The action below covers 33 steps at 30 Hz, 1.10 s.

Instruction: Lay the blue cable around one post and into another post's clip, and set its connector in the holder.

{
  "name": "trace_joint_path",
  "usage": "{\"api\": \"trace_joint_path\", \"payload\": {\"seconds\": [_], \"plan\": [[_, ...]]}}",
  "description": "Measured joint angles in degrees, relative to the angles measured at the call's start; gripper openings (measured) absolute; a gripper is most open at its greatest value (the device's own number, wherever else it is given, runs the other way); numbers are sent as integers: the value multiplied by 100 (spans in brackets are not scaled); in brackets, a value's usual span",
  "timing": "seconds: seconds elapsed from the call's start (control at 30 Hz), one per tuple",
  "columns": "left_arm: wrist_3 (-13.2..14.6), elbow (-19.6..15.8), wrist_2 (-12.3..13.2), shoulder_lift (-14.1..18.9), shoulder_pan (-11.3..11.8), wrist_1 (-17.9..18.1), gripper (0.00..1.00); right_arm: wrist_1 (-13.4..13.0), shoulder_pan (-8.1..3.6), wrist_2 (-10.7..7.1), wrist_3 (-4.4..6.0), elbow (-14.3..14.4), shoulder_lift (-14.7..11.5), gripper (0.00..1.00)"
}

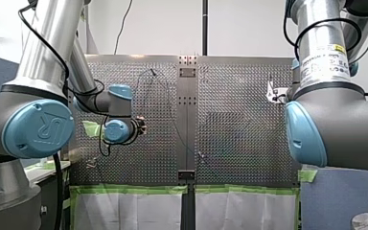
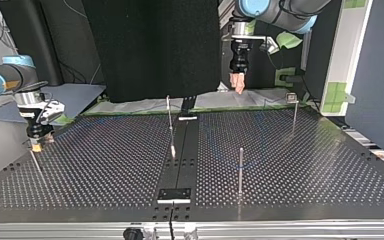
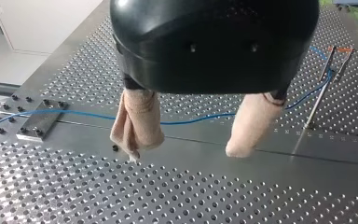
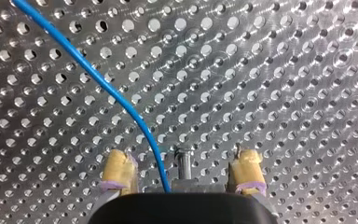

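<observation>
The blue cable point(image 3: 191, 121) lies on the perforated table point(image 3: 168, 196), running past a small bolted plate point(image 3: 33, 125) toward a slim post point(image 3: 318, 95) with a clip on top. My left gripper point(image 3: 184, 153) hangs open above the table's middle strip, its beige pads point(image 3: 137, 123) empty and the cable beyond them. My right gripper point(image 4: 182, 157) is low over the table and open. The blue cable point(image 4: 98, 79) and a thin upright pin point(image 4: 183, 161) stand between its yellow pads point(image 4: 118, 170). The pads touch neither. I cannot make out the connector.
In the top view, upright posts point(image 2: 170, 125) point(image 2: 240, 170) point(image 2: 294, 112) stand around the table's middle, and a flat black holder plate point(image 2: 174, 194) lies by the near edge. My left gripper point(image 2: 238, 82) hovers high at the far side, my right gripper point(image 2: 36, 142) low at that view's left.
</observation>
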Motion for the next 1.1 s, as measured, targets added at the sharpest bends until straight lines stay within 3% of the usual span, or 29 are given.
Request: {"api": "trace_joint_path", "payload": {"seconds": [0.43,1.1], "plan": [[-7,0,0,0,31,0,100,-16,17,-133,0,0,0,100],[-12,0,18,-1,110,0,100,45,121,-166,-60,2,1,100]]}}
